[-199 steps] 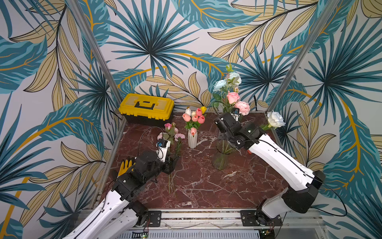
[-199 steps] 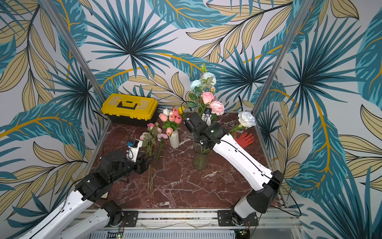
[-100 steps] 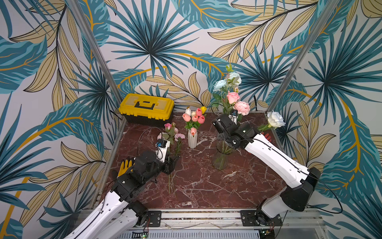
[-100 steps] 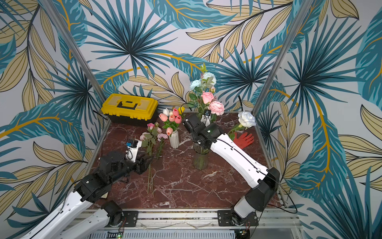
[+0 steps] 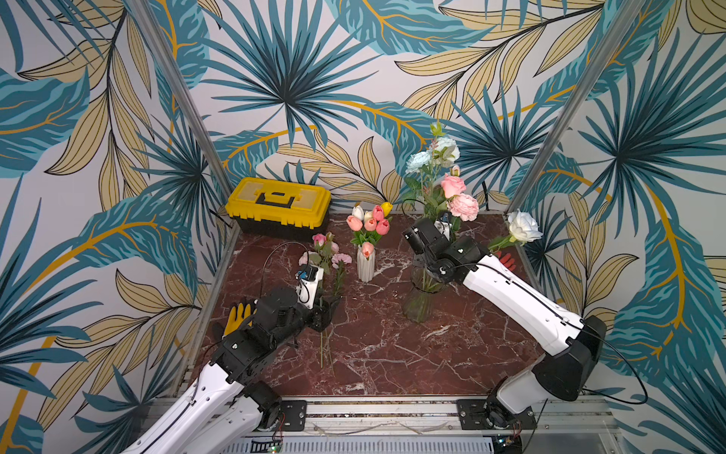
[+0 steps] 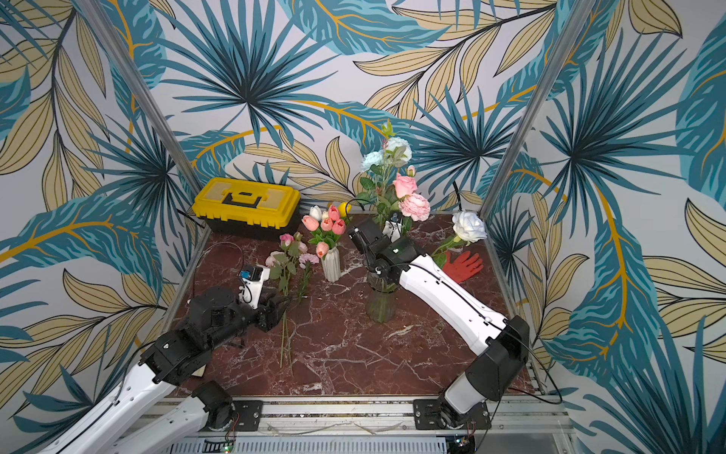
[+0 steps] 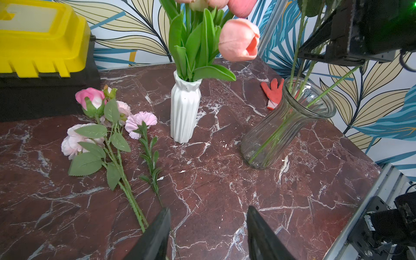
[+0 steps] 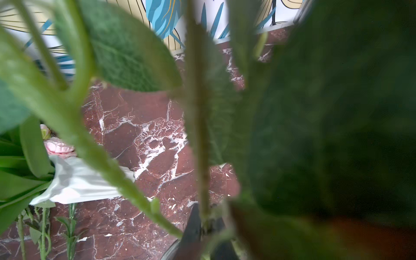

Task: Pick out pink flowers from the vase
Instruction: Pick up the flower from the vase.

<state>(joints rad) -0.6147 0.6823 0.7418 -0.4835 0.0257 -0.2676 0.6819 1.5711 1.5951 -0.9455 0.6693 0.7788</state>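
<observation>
Pink flowers (image 5: 319,238) are partly out: several lie on the surface (image 5: 393,353) beside the open left hand (image 7: 208,209); two pink blooms (image 5: 463,206) stand in the glass vase (image 5: 422,302), where the right hand (image 8: 206,222) pinches a stem (image 8: 198,135).

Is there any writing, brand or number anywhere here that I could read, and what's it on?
No text here can be read.
The yellow toolbox and the white vase show no label.
The small pale mark on the right arm is too small to read.
</observation>
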